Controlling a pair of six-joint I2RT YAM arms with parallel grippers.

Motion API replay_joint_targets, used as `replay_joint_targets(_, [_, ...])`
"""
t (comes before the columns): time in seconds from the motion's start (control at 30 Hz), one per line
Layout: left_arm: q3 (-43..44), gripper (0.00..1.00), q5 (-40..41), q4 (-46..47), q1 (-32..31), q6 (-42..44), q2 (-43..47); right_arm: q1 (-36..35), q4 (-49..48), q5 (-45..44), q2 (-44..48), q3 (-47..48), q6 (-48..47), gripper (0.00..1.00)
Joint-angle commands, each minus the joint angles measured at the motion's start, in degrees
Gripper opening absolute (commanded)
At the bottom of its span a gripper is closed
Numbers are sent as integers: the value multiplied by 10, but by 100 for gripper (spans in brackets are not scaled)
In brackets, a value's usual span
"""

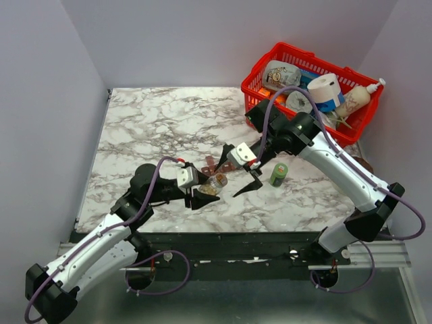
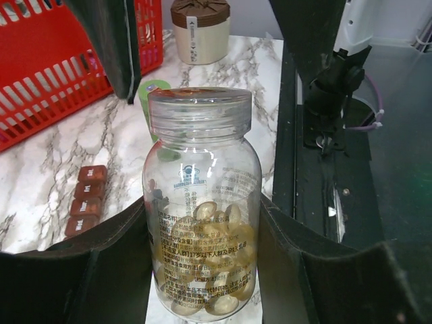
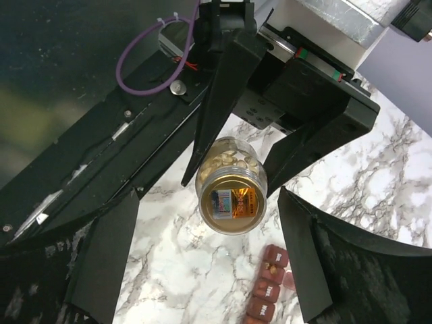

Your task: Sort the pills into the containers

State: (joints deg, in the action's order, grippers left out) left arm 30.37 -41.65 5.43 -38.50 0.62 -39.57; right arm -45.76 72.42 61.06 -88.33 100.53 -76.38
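My left gripper (image 1: 206, 190) is shut on a small clear bottle (image 1: 217, 181), held tilted well above the table. The bottle (image 2: 201, 202) holds several pale yellow pills (image 2: 217, 226) and its cap (image 2: 199, 108) is on. My right gripper (image 1: 244, 171) is open, its fingers spread either side of the cap (image 3: 233, 202) without touching it. The dark red-brown pill organiser (image 3: 268, 291) lies on the marble below the bottle, with one pill (image 3: 271, 268) in an opened compartment. It also shows in the left wrist view (image 2: 86, 199) and, half hidden behind the grippers, in the top view (image 1: 210, 163).
A red mesh basket (image 1: 262, 66) full of bottles and tape stands at the back right. A small green-capped bottle (image 1: 279, 174) stands right of my right gripper. A cream jar with a brown lid (image 2: 199, 30) sits near the table's right edge.
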Motion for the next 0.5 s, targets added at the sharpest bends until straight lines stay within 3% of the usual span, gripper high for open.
replay_joint_targets(0.0, [15,0,-41,22,-2,-4,-9,-9,-32,15,7,-20,18,87])
replay_joint_targets(0.27, [8,0,-31,58,-2,-31,-16,-17,-79,-16,6,-41,92,64])
replay_joint_targets(0.3, [7,0,-24,61,-2,-31,-14,-17,-90,-23,6,-43,102,54])
replay_joint_targets(0.4, [0,0,16,70,-3,-22,-1,-17,-113,-44,5,-49,157,37])
replay_joint_targets(0.47, [-11,0,45,89,-3,-21,14,-17,-121,-51,11,-61,187,36])
